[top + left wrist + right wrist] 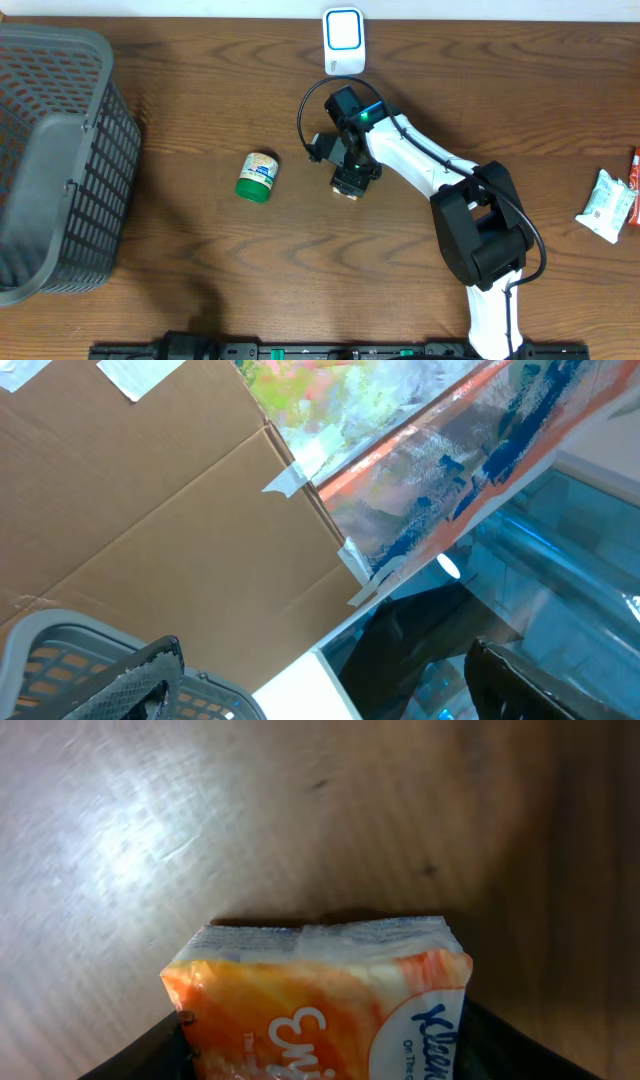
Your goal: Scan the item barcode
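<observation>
An orange and white tissue pack (320, 990) lies on the wooden table (150, 840) and fills the gap between my right gripper's black fingers (150, 1050). Both fingers press against its sides, so my right gripper (325, 1020) is shut on it. From overhead, the right gripper (350, 180) points down at mid-table and only a sliver of the pack (348, 195) shows under it. A white barcode scanner (343, 40) stands at the far edge. My left gripper (320, 670) is open and holds nothing; it does not show from overhead.
A grey mesh basket (60, 160) fills the left side. A small jar with a green lid (258, 176) lies left of the right gripper. A white packet (606, 205) sits at the right edge. The left wrist view shows a cardboard box (150, 510).
</observation>
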`<state>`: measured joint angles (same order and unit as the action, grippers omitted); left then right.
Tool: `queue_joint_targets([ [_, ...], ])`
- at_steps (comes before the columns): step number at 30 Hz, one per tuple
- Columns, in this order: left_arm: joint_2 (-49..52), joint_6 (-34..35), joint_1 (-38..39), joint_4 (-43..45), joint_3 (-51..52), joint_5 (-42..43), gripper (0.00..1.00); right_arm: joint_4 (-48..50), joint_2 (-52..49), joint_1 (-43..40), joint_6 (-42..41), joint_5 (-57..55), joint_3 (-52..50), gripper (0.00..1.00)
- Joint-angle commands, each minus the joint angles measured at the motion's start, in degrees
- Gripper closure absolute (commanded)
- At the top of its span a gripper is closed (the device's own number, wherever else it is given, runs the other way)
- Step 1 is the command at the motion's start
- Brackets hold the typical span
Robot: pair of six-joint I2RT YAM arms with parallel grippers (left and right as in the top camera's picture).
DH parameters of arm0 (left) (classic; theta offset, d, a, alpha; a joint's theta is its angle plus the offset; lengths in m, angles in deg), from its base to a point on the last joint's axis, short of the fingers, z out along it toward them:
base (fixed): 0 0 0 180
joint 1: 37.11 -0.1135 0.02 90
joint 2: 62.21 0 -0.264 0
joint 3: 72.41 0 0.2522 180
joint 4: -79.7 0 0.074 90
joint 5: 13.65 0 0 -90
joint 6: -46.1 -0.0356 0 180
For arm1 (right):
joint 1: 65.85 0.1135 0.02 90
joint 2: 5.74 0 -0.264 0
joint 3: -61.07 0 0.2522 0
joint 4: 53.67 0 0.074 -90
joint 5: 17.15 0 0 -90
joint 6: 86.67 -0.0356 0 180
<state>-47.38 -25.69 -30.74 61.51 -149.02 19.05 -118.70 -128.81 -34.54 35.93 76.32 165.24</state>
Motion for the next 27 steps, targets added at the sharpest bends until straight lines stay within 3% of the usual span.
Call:
queue_joint_targets([
  [1, 0.0, 0.09, -0.35, 0.22, 0.13, -0.13, 0.1, 1.25, -0.81, 0.46, -9.27, -5.55, -0.2, 0.34],
  [6, 0.0, 0.09, -0.35, 0.24, 0.13, -0.13, 0.1, 1.38, -0.81, 0.09, -27.19, -12.9, -0.2, 0.27],
  [7, 0.0, 0.09, -0.35, 0.22, 0.13, -0.13, 0.1, 1.33, -0.81, 0.07, -31.36, -13.38, -0.2, 0.2],
  [14, 0.0, 0.09, -0.35, 0.24, 0.13, -0.13, 0.1, 0.17, -0.81, 0.24, -56.85, -7.34, -0.2, 0.17],
  [17, 0.0, 0.09, -0.35, 0.22, 0.13, -0.13, 0.1, 0.28, -0.81, 0.22, -61.0, -2.43, -0.2, 0.15],
  [20, 0.0, 0.09, -0.35, 0.24, 0.13, -0.13, 0.1, 0.17, -0.81, 0.24, -62.58, -1.99, -0.2, 0.01],
  [22, 0.0, 0.09, -0.35, 0.24, 0.13, -0.13, 0.1, 0.39, -0.81, 0.22, -62.49, -2.6, -0.17, 0.01],
  [27, 0.0, 0.09, -0.35, 0.24, 0.13, -0.13, 0.1, 2.49, -0.79, -0.11, -51.45, -4.26, -0.09, 0.01],
])
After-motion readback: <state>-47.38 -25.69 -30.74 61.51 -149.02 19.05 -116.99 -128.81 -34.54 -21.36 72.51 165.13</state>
